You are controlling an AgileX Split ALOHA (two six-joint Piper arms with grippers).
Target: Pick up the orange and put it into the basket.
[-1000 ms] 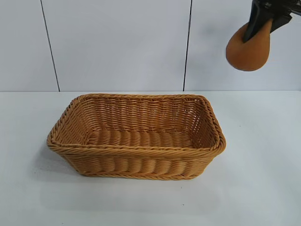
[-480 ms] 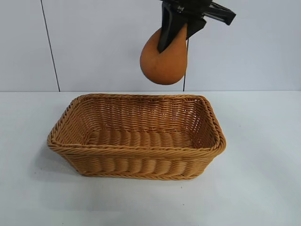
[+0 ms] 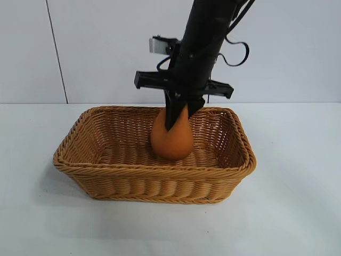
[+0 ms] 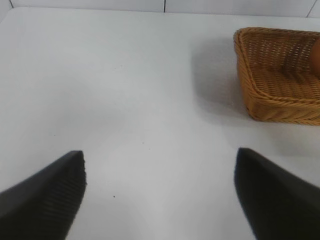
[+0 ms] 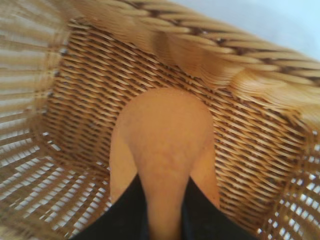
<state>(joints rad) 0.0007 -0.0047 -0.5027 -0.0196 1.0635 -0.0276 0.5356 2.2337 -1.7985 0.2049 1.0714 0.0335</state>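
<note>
My right gripper (image 3: 178,116) is shut on the narrow top of the orange (image 3: 171,140), a dull brownish-orange teardrop fruit. It holds the orange inside the woven wicker basket (image 3: 106,172), low over the basket floor right of centre; I cannot tell if it touches the floor. In the right wrist view the orange (image 5: 165,135) hangs between the black fingers (image 5: 125,215) with the basket's weave (image 5: 80,85) all round. My left gripper (image 4: 160,195) is open and empty above bare table, well away from the basket (image 4: 270,95), and does not show in the exterior view.
The basket stands mid-table on a white tabletop (image 3: 298,202). A white panelled wall (image 3: 106,48) stands behind. The right arm (image 3: 205,37) comes down steeply from above into the basket.
My right gripper has carried the orange from high at the right, leftward over the basket, then down into it. The basket has not moved.
</note>
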